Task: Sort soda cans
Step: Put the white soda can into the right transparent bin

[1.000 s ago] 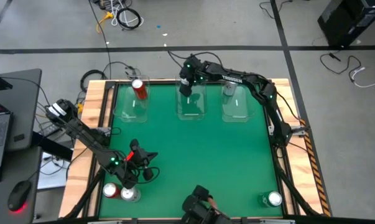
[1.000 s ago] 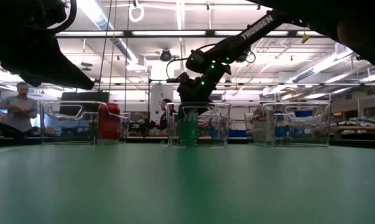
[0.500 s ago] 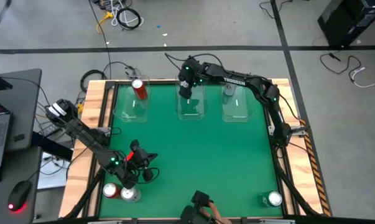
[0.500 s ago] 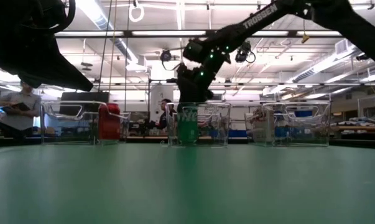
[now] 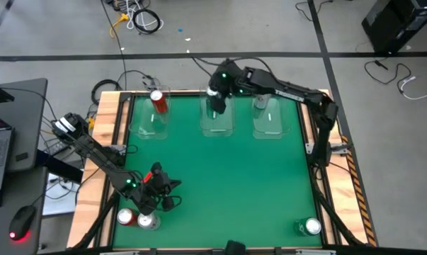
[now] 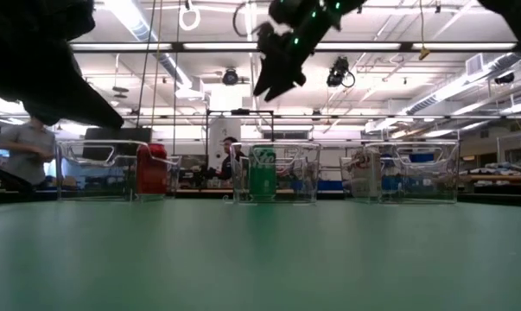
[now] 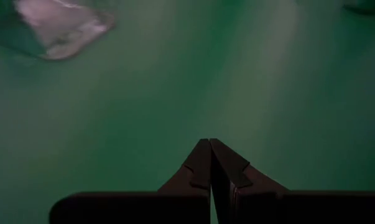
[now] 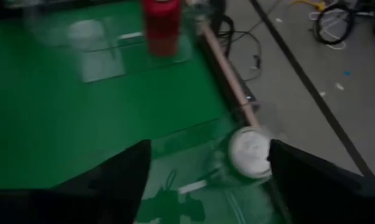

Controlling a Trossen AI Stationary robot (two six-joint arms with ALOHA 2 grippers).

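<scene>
The right gripper [image 6: 277, 82] hangs above the middle clear plastic bin [image 6: 276, 173], its jaws spread wide and empty. Directly below them a green cylindrical soda can [image 6: 262, 174] stands upright in that bin. The left gripper [image 5: 172, 194] hovers low over the green worktop [image 5: 227, 177], jaws pressed together on nothing, with a red can [image 5: 125, 217] and a silver-white can [image 5: 148, 222] just beside them.
</scene>
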